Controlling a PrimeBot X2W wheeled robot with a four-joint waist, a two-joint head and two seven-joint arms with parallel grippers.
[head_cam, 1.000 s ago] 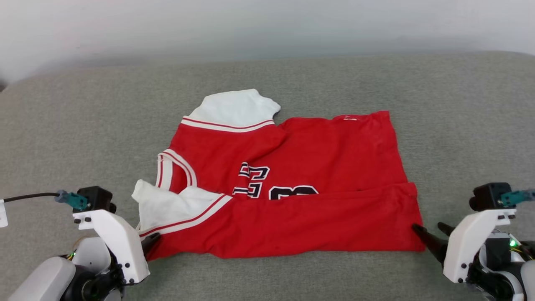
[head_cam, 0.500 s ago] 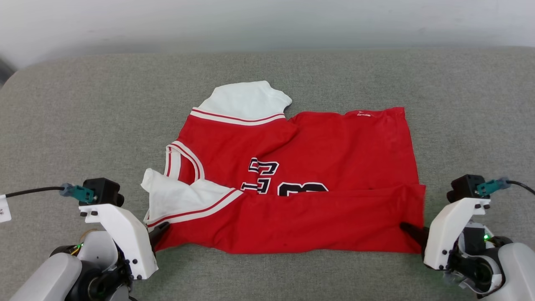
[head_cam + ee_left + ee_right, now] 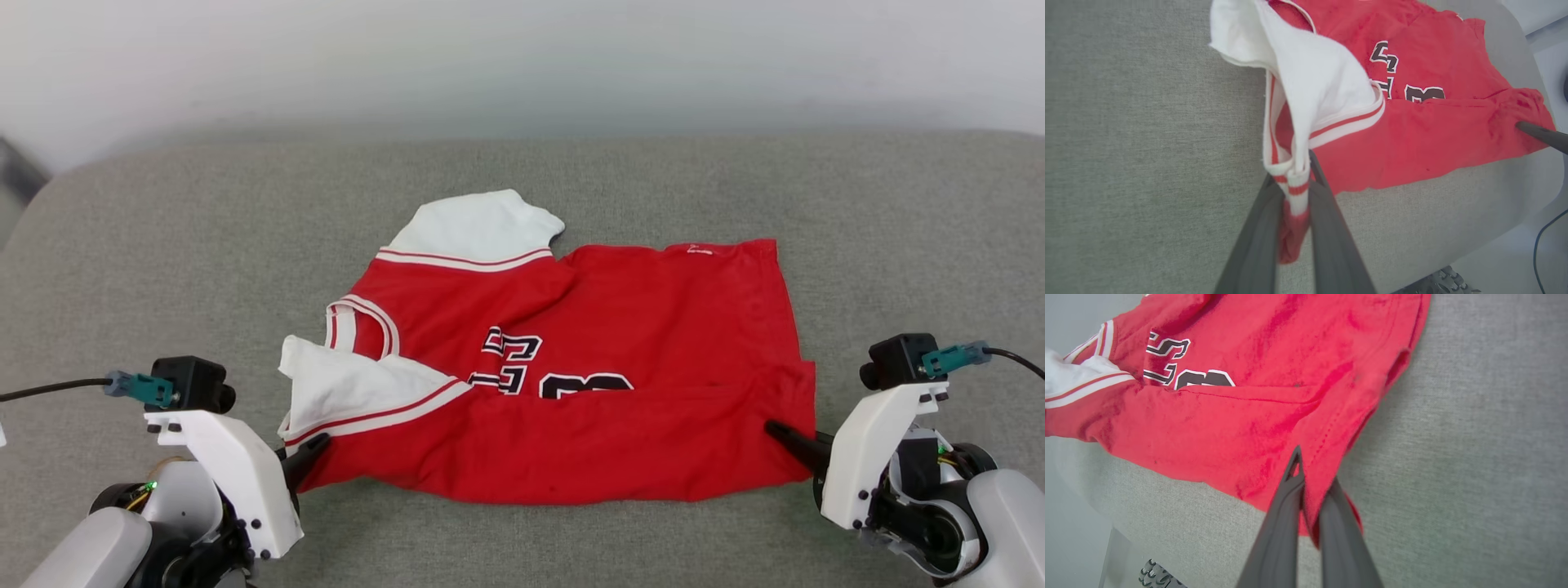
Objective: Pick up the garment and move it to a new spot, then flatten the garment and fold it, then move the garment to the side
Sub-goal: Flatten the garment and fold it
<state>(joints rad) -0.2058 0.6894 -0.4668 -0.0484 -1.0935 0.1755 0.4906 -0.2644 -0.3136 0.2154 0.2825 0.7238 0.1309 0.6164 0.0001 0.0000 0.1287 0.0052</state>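
Right near corner of garment (image 3: 620, 327) now pinched, drawn inward; view also shifted. Garment lies on grey cushion (image 3: 163, 269), long axis left-right. Near sleeve corner pinched by left gripper (image 3: 314, 445), near hem corner by right gripper (image 3: 775, 429); fold likely goes away from robot.

A grey cloth pad (image 3: 163, 245) spans the head view from 9 to 3 o'clock, its far corners rounded. A pale wall (image 3: 522, 57) runs along 12 o'clock. In the left wrist view, a thin cable (image 3: 1545, 237) crosses the floor (image 3: 1494, 261) at 4 o'clock.
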